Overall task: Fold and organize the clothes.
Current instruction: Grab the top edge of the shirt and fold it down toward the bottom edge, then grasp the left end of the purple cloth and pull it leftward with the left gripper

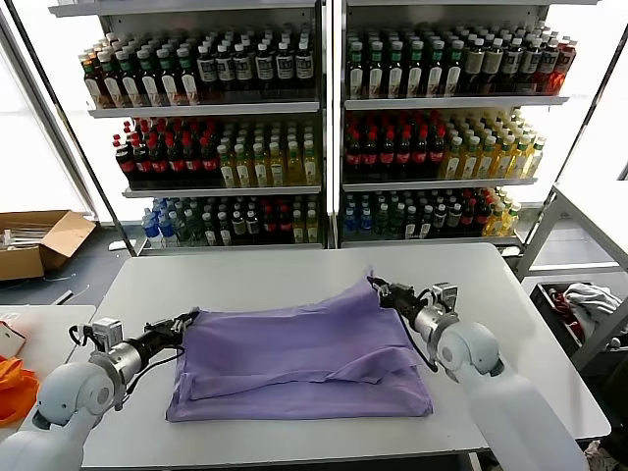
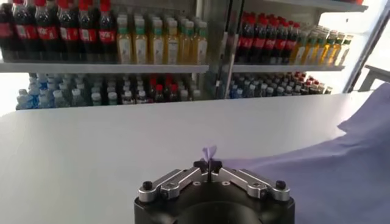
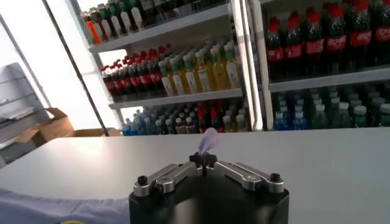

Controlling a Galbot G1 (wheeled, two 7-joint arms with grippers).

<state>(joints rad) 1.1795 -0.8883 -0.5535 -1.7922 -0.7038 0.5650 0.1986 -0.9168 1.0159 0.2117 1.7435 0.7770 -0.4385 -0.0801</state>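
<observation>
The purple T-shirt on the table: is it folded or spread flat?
Partly folded: the T-shirt lies on the white table with layers overlapping; both far corners are pinched by the left gripper and the right gripper.

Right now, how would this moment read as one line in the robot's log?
step: folding | left gripper: shut on lavender T-shirt corner | right gripper: shut on far corner, lifted | table: shirt partly folded
</observation>
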